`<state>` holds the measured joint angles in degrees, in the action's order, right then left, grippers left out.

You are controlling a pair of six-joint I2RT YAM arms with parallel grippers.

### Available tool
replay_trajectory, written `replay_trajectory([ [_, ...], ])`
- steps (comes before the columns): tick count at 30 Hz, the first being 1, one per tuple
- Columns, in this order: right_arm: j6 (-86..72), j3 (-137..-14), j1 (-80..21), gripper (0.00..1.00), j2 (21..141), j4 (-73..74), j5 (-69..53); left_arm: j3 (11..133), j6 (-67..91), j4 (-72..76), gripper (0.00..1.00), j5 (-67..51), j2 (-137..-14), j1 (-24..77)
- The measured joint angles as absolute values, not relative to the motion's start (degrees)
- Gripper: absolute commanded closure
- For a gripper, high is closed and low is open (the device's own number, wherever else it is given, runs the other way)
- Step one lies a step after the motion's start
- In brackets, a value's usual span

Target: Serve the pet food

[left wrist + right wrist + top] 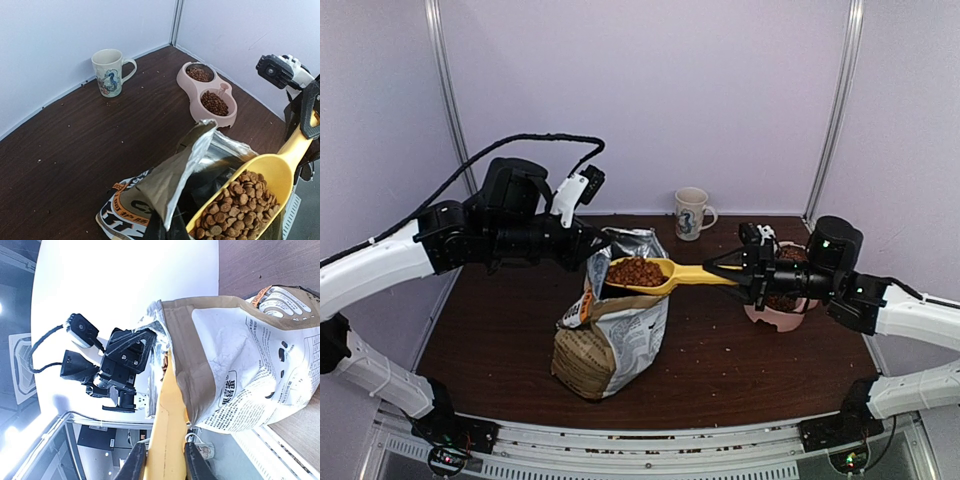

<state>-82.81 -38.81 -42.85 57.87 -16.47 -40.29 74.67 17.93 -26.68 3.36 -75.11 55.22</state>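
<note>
The pet food is a heap of reddish-brown kibble filling the yellow scoop, which hangs level just above the mouth of the open kraft-brown bag. My right gripper is shut on the scoop's handle; the right wrist view shows its fingers clamped on either side of the handle. My left gripper is shut on the bag's upper rim and holds it open. The left wrist view shows the kibble in the scoop and the foil-lined flap. The pink double bowl holds kibble in both cups.
A patterned mug stands at the back by the wall, also in the left wrist view. The pink bowl lies under my right arm at the right. Loose crumbs dot the dark wood table.
</note>
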Motion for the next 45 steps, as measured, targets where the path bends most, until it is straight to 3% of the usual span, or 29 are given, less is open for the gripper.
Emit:
replay_trajectory([
  [45,-92.2,-33.3,-41.3,0.81,51.3,-35.3,-37.6,72.3,21.6,-26.2,1.00,3.4,-72.5,52.9],
])
